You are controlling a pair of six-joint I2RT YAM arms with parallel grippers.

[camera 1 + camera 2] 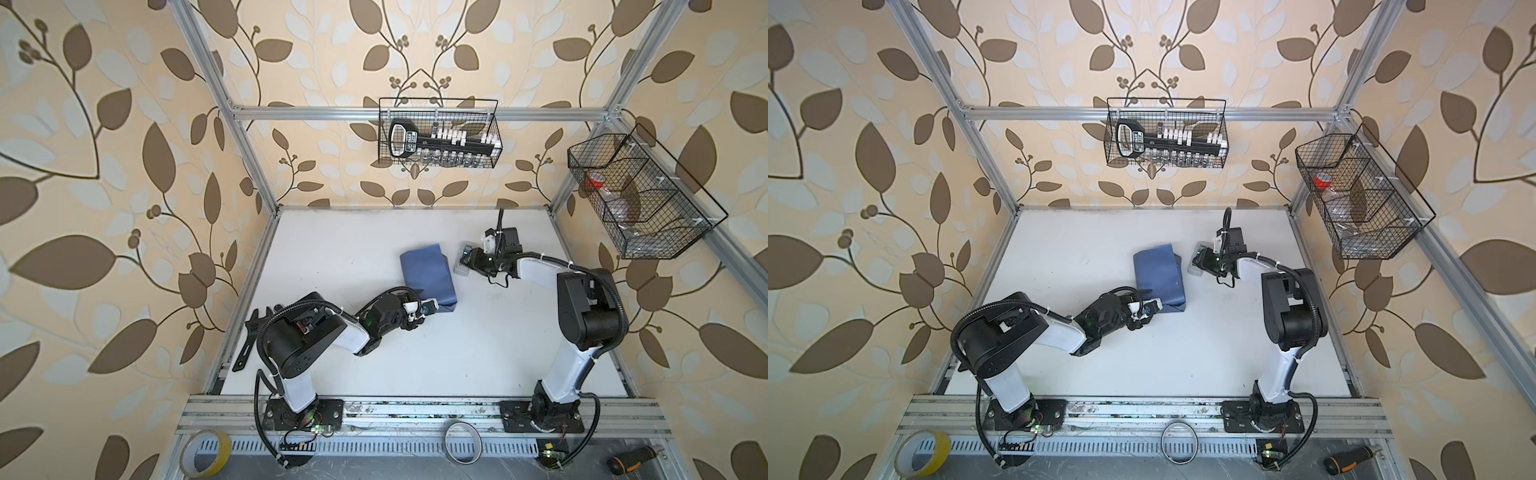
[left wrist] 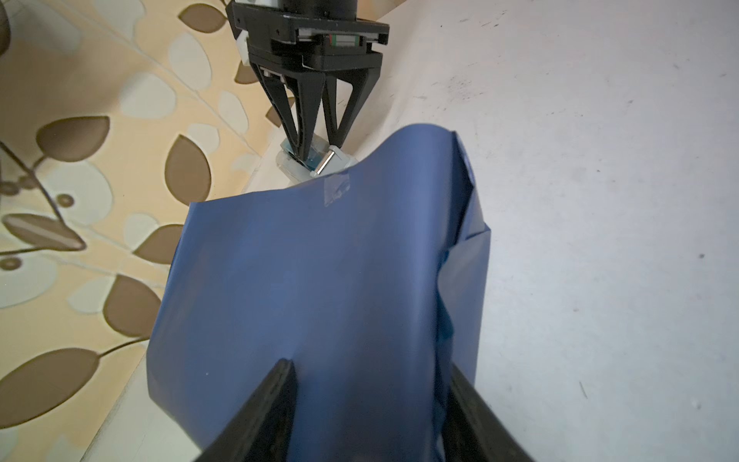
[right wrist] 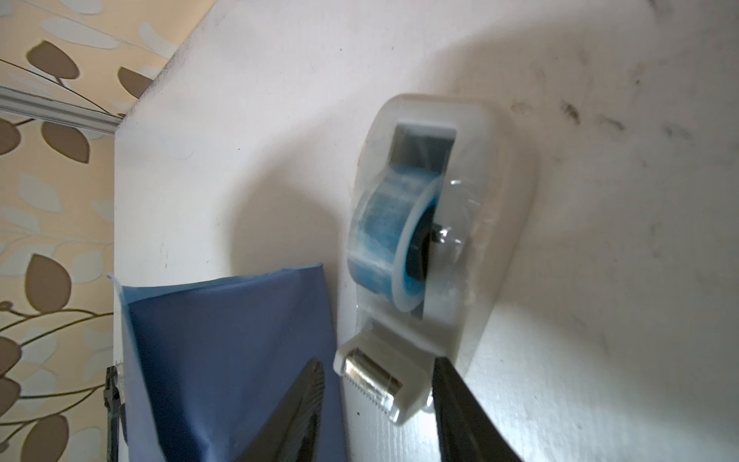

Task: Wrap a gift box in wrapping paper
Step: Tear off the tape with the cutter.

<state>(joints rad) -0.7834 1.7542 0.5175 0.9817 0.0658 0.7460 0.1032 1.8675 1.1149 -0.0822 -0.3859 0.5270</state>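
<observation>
Pinching the paper, the left gripper has one finger dented into the dark blue wrap and the other on its opposite flank. The bundle runs out ahead of the tips over the table. The box is hidden. A tape strip sits on the paper's far edge. The right gripper straddles the dispenser at its cutter end, jaws part spread; whether they clamp it I cannot tell. Paper lies just outside one finger.
</observation>
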